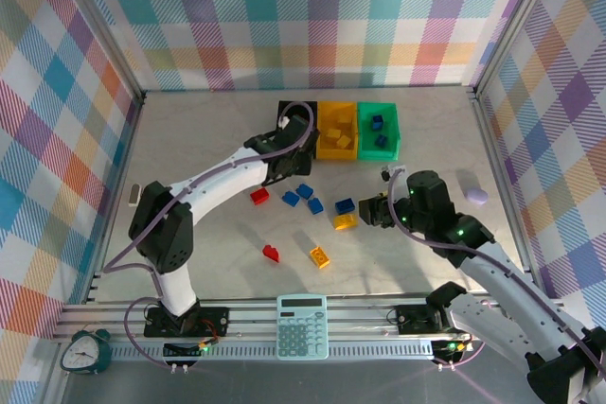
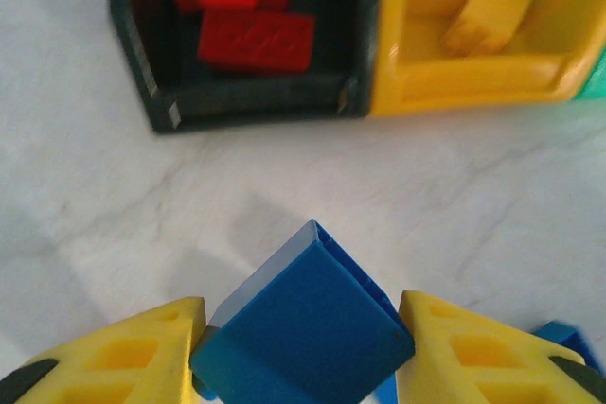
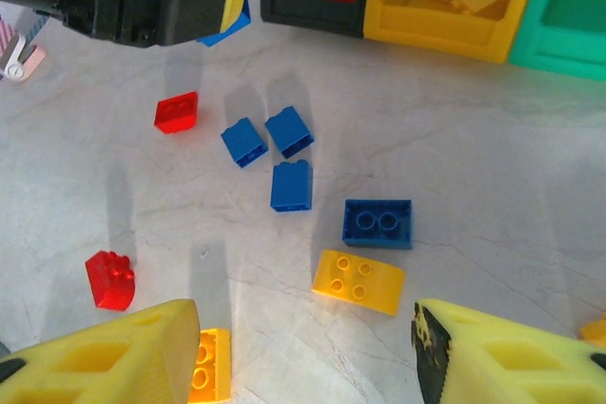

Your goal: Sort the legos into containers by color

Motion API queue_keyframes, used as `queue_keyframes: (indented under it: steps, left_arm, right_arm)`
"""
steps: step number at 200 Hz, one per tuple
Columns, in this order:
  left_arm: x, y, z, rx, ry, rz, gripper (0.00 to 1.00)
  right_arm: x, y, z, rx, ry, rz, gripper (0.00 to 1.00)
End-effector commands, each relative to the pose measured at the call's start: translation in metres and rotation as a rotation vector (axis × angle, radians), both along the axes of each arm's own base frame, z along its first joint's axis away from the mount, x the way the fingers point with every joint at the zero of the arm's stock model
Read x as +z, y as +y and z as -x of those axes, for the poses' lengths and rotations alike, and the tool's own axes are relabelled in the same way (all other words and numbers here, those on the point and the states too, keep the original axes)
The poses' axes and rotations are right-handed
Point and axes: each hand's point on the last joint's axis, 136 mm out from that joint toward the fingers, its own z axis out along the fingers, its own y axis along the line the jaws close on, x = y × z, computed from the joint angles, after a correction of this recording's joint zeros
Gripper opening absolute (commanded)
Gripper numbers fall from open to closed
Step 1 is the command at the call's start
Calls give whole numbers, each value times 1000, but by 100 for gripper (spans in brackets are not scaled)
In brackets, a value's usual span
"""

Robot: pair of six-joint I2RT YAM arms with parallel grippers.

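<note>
The left fingers (image 2: 142, 352) are clamping a blue brick (image 2: 308, 328) by its sides. The brick is sitting tilted with one corner pointing forward, so it is at risk of twisting or slipping out while being carried. It is hanging above bare desk (image 2: 284, 196) just short of the black bin (image 2: 256, 106), which is holding red bricks (image 2: 256, 40), whereas the blue ones are lying in the green bin (image 1: 378, 154) at the far end of the row. Letting go here would be dropping it on the desk or among the wrong colour, and the way to green is passing over the yellow bin (image 2: 464, 82). The right fingers (image 3: 104, 357) are standing wide apart with nothing between them, hovering over a yellow brick (image 3: 358, 281) that is lying just beside a loose blue brick (image 3: 378, 223), so going down and closing there could be catching or nudging both. From above, the left arm is stretching far forward toward the bins and the right arm is bending inward over the loose bricks, so the two could be crowding each other.
</note>
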Motion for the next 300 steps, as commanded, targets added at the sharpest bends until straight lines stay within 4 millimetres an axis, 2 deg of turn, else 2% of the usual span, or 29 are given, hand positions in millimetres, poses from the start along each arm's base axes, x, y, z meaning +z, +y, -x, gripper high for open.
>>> queue_keyframes:
  steps: [1, 32, 93, 124, 159, 204, 213, 228, 243, 256, 300]
  left_arm:
    - [1, -19, -14, -76, 12, 4, 29]
    - [14, -58, -40, -141, -18, 86, 29]
    - [23, -129, -83, -243, -63, 239, 25]
    - [25, -162, -97, -290, -84, 318, 25]
    - [29, -189, -110, -307, -130, 437, 26]
    - [19, -212, -123, -283, -168, 532, 30]
    - [22, -217, -127, -286, -193, 559, 35]
    - [21, -216, -134, -262, -209, 554, 49]
    - [26, -213, -136, -248, -227, 541, 62]
    - [34, -210, -136, -255, -242, 534, 67]
    - [62, -202, -131, -273, -280, 523, 71]
  right_arm:
    - [11, -12, -4, -95, 1, -5, 61]
    - [18, -22, -5, -163, 5, -13, 61]
    - [23, -31, 0, -201, 2, -21, 61]
    - [26, -32, 4, -198, 1, -24, 60]
    - [27, -34, 7, -200, 4, -25, 60]
    - [31, -37, 13, -199, 5, -31, 61]
    - [32, -37, 15, -194, 7, -30, 61]
    - [31, -39, 17, -193, 16, -25, 61]
    - [30, -41, 19, -198, 20, -17, 61]
    - [28, -42, 20, -201, 22, -15, 61]
    - [23, -43, 20, -204, 29, -13, 61]
